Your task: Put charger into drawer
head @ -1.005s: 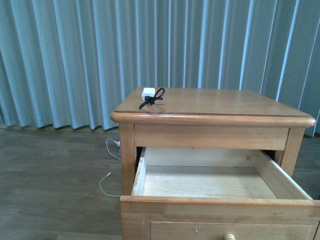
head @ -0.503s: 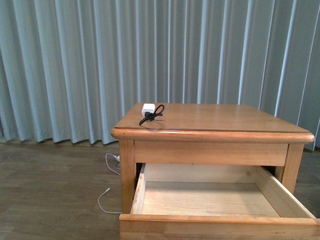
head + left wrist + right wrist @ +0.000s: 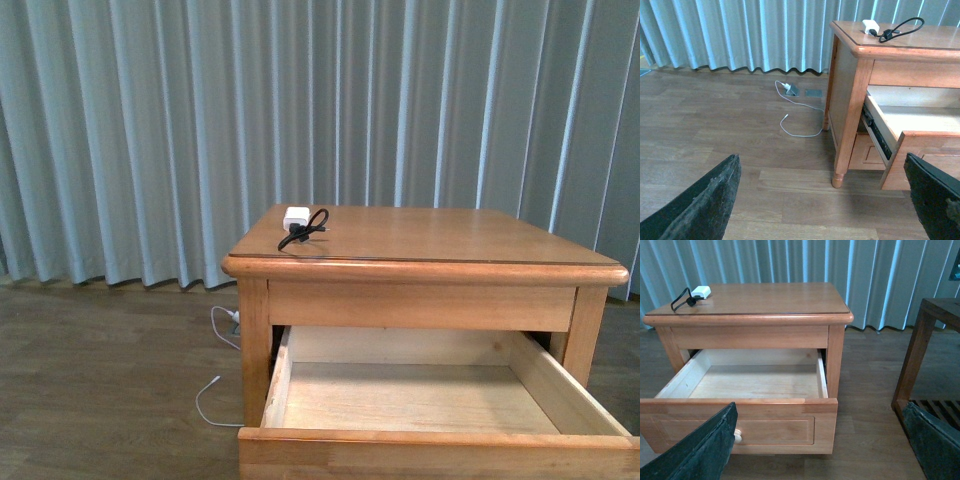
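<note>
1. The arms are seen only through their own wrist cameras; the front view takes in neither.
2. The left gripper (image 3: 821,165) is on the left of the scene, held roughly level and pointing ahead and slightly down.
3. Its jaws stand wide apart; its two dark, rough-surfaced fingers (image 3: 705,200) sit at opposite lower corners of the left wrist view.
4. The right gripper (image 3: 819,415) is on the right, tipped a little downward.
5. Its jaws are also spread wide, with one dark finger (image 3: 702,450) at each lower corner.
</note>
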`<state>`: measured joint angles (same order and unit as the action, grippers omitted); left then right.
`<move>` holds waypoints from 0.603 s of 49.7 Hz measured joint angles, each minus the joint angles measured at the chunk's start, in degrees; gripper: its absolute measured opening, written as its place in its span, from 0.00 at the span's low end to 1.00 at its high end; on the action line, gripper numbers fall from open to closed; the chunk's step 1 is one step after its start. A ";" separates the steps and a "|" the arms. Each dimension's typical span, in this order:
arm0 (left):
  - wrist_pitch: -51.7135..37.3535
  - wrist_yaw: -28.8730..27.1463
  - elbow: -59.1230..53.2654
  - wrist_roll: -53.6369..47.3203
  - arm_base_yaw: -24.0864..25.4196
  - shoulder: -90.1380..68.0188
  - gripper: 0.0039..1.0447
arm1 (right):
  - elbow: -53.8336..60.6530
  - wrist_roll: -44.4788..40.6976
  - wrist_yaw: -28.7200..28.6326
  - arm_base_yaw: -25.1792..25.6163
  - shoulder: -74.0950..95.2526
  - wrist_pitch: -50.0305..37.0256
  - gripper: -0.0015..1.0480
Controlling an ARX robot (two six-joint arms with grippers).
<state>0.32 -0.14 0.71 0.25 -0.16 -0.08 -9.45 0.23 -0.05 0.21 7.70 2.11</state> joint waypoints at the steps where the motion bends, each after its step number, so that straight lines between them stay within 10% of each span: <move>1: 0.00 0.00 0.00 0.00 0.00 0.00 0.95 | 0.00 0.00 0.00 0.00 0.00 0.00 0.92; 9: -0.04 -1.60 0.02 0.22 -0.46 -0.22 0.95 | 0.00 0.00 0.00 0.00 0.00 0.00 0.92; 15: -3.96 -27.28 0.04 7.39 -8.26 -8.52 0.95 | 0.00 0.00 0.00 0.00 0.00 0.00 0.92; 30: -20.52 -15.28 7.98 7.89 -3.54 -34.29 0.95 | 0.00 0.00 0.00 0.00 0.00 0.00 0.92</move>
<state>-20.21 -15.42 8.69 8.14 -3.70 -34.37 -9.45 0.23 -0.05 0.21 7.70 2.11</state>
